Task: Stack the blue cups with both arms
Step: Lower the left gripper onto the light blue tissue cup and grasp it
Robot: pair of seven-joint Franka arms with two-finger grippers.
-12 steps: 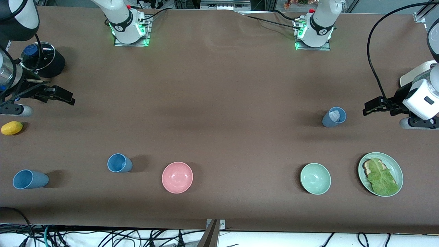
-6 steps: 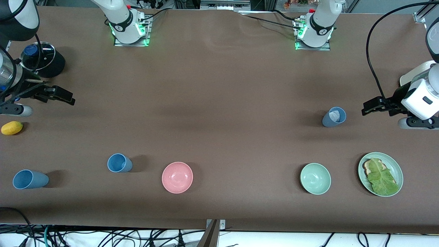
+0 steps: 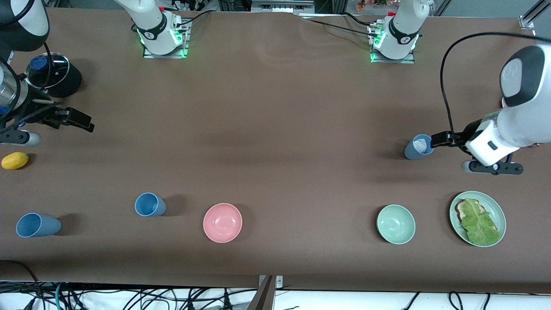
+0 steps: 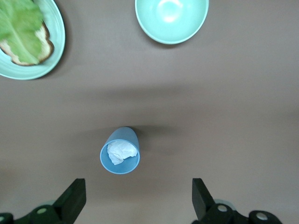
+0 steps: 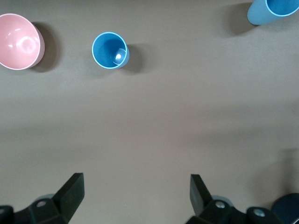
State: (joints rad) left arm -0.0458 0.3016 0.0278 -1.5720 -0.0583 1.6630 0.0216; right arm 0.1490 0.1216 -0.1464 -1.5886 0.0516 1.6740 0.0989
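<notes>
Nothing stacked yet: three blue cups [image 3: 419,147] [image 3: 150,204] [image 3: 37,225] stand apart on the bench [image 3: 275,129], left hand [image 3: 439,138] wide beside the grey-blue one at frame's middle right, right hand [image 3: 79,120] wide, empty, upper left.

No text, label, brand, number or sign can be read anywhere in these views. The white arm bases [image 3: 161,32] at the table's [image 3: 275,129] top edge each carry a small dark round emblem, but its marks are too small to make out.
</notes>
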